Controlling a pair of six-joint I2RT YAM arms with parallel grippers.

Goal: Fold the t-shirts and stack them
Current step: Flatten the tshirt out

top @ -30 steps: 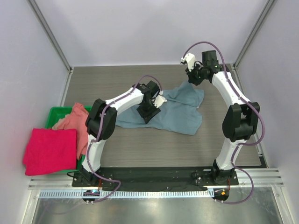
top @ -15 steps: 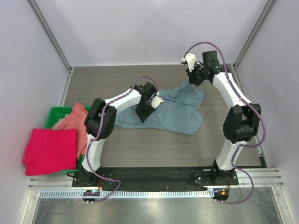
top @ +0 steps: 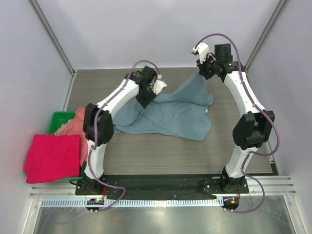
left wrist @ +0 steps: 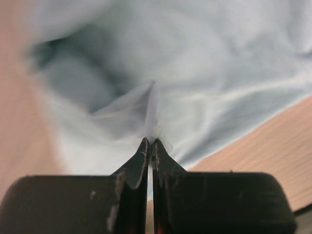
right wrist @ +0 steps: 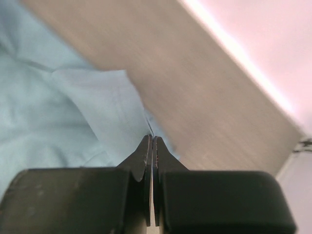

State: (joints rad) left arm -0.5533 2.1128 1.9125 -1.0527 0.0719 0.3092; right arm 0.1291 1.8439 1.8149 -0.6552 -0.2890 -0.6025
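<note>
A slate-blue t-shirt (top: 170,114) lies crumpled in the middle of the table, two parts of it lifted. My left gripper (top: 145,98) is shut on a pinch of its cloth (left wrist: 152,114) near the shirt's back left. My right gripper (top: 202,75) is shut on the edge of the blue cloth (right wrist: 107,105) at the back right and holds it above the table. A salmon-pink t-shirt (top: 78,127) lies bunched in the green bin (top: 57,119). Over the bin's front left side hangs a folded crimson-pink t-shirt (top: 52,157).
The green bin stands at the table's left edge beside the left arm's base. Grey walls and metal posts (top: 51,36) close in the table at the back and sides. Bare wooden table (top: 161,156) shows in front of the blue shirt.
My left gripper has closed on the blue shirt and moved back and left, pulling the cloth up. The right gripper rose a little toward the back with its corner, stretching the shirt.
</note>
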